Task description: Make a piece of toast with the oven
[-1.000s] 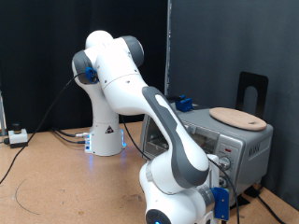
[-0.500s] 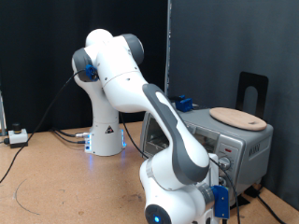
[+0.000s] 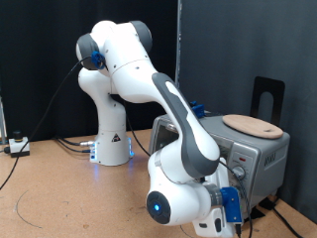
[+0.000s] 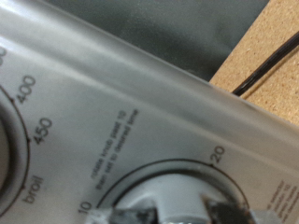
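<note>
At the lower right of the exterior view, the oven (image 3: 233,149) is sitting on a brown surface (image 3: 50,188), a boxy silver-grey countertop unit with a round wooden board (image 3: 253,125) lying on its roof. A white robot arm (image 3: 149,89) is reaching from its base in the middle of the frame down to the oven's front, where its big wrist joint is blocking part of the hand from sight. The wrist view is pressing close against the front panel (image 4: 112,103): a timer knob (image 4: 173,191) is filling the lower middle of the frame, ringed by printed numbers 10 and 20, and part of a temperature dial (image 4: 11,131) marked 400, 450 and broil is showing at the left edge. Two dark blurred shapes at the bottom edge look like the tips of the jaws either side of the knob, and they are pinching it. No slice of bread is showing in either picture; it may be inside. The knob is probably hard plastic, stiff to turn and rather smooth, so gripping squarely across its raised middle would likely be best. The oven itself looks heavy enough to stay put.
</note>
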You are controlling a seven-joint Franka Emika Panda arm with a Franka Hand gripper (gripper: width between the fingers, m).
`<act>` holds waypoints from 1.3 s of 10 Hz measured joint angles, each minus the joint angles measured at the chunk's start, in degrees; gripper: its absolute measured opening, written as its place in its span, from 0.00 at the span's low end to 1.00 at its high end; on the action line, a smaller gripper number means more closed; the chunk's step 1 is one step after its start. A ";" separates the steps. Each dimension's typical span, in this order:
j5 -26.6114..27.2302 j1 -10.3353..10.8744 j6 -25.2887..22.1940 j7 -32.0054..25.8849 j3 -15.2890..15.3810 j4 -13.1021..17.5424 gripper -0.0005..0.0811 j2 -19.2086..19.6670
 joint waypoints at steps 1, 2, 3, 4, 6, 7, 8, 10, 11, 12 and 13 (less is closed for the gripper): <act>0.70 -0.09 0.52 -1.03 0.00 -0.59 0.13 -0.29; 1.52 -0.21 1.14 -2.58 0.00 -1.27 0.13 -0.64; 2.31 -0.30 1.87 -3.64 0.00 -2.06 0.13 -1.14; 3.20 -0.38 2.56 -5.00 0.00 -2.81 0.13 -1.56; 5.73 -0.66 4.21 -8.57 0.01 -4.70 0.13 -2.53; 6.80 -0.72 4.84 -9.50 0.00 -5.47 0.13 -2.96; 7.68 -0.82 5.19 -10.35 0.00 -5.97 0.13 -3.14; 9.51 -1.06 5.45 -12.59 0.00 -6.77 0.13 -3.28; 10.21 -1.14 5.48 -13.12 -0.01 -7.03 0.13 -3.30; 10.30 -1.14 5.47 -13.10 -0.03 -7.07 0.13 -3.31; 9.84 -1.05 5.22 -12.11 -0.09 -6.79 0.13 -3.21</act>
